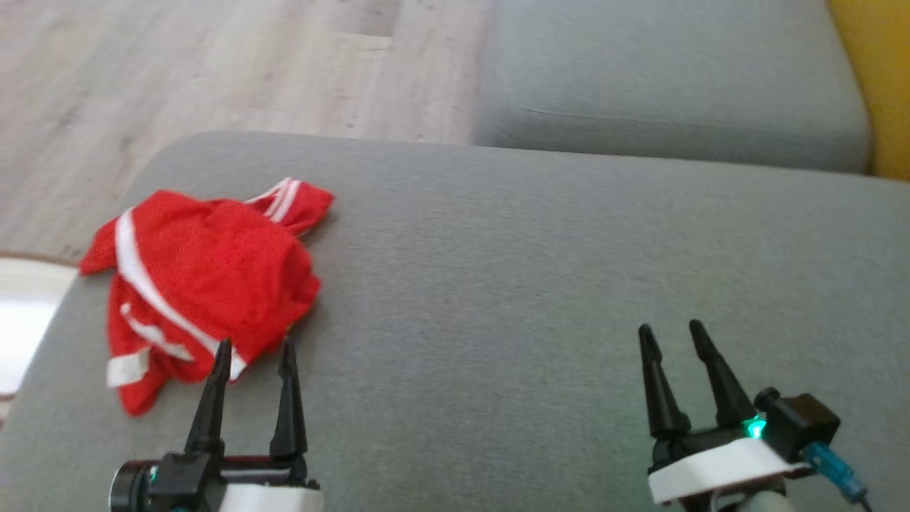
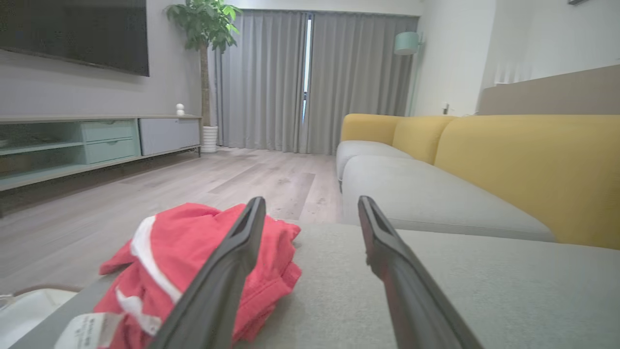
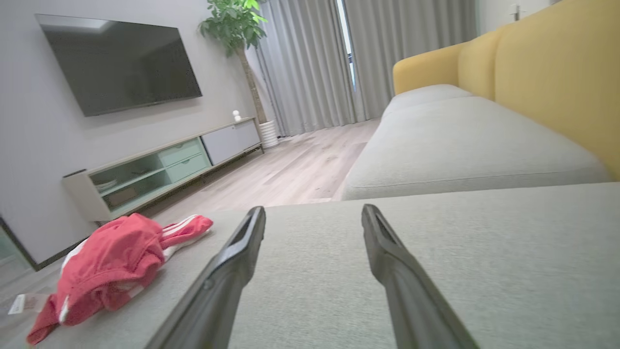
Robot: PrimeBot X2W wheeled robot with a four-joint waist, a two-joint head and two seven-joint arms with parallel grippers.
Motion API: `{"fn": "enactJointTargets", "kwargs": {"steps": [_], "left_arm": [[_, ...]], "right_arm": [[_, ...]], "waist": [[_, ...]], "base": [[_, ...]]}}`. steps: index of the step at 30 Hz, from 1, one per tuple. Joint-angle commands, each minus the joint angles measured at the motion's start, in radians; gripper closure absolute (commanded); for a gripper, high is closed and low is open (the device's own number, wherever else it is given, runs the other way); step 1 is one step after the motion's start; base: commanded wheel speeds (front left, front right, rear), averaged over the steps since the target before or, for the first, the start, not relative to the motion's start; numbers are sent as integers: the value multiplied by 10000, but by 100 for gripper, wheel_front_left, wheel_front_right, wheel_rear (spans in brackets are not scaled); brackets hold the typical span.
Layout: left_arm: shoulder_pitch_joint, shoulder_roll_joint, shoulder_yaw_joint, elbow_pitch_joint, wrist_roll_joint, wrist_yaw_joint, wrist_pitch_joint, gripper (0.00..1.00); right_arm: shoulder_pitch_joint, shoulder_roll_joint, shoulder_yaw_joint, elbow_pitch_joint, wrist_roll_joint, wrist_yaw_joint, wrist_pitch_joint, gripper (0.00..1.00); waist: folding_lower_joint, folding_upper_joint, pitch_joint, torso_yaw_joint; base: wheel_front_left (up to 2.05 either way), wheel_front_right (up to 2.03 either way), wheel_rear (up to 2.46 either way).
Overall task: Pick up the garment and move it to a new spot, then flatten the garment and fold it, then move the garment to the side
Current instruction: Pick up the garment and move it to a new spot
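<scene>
The garment (image 1: 202, 277) is red with white stripes and lies crumpled in a heap at the left end of a grey sofa cushion (image 1: 533, 284). My left gripper (image 1: 256, 347) hovers just at the heap's near edge, open, nothing between its fingers. In the left wrist view the garment (image 2: 193, 261) sits just beyond and left of that gripper (image 2: 311, 204). My right gripper (image 1: 670, 329) stands open over bare cushion far to the right of the cloth. The right wrist view has the garment (image 3: 111, 261) at its lower left, well apart from the right gripper (image 3: 314, 212).
A second grey seat cushion (image 1: 668, 85) lies behind, with a yellow backrest (image 1: 878, 78) at the far right. Wooden floor (image 1: 213, 64) lies beyond the cushion's left and far edges. A TV console (image 3: 160, 169), a potted plant (image 2: 206, 72) and curtains stand across the room.
</scene>
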Motion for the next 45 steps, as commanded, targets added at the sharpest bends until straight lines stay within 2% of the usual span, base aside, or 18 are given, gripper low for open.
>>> {"fn": "enactJointTargets", "kwargs": {"steps": [1, 9, 17, 32, 40, 45], "left_arm": [[-241, -35, 436, -363, 96, 20, -80, 0], [-24, -35, 854, -343, 341, -161, -80, 0], [124, -35, 1013, -356, 449, -133, -80, 0], [-85, -35, 1414, -434, 384, -150, -80, 0], [-976, 34, 1665, -233, 540, -592, -80, 0], [-2606, 707, 1735, 515, 783, -994, -80, 0]], "right_arm": [[-190, -83, 329, -365, 31, -7, -109, 0], [-77, -83, 713, -439, 68, -7, -109, 0], [-72, -83, 1005, -444, 53, -7, -109, 0], [-73, -83, 1181, -421, -199, -7, -109, 0], [-498, -83, 938, -717, -524, -7, -109, 0], [-950, -83, 604, -1094, -1134, -7, -109, 0]], "waist": [[0, 0, -140, 489], [0, 0, -326, 1475], [0, 0, -506, 1993], [0, 0, -357, 1873], [0, 0, 614, 1720], [0, 0, 1589, 1523]], "base": [[0, 0, 0], [0, 0, 0], [0, 0, 0], [0, 0, 0], [0, 0, 0], [0, 0, 0]]}}
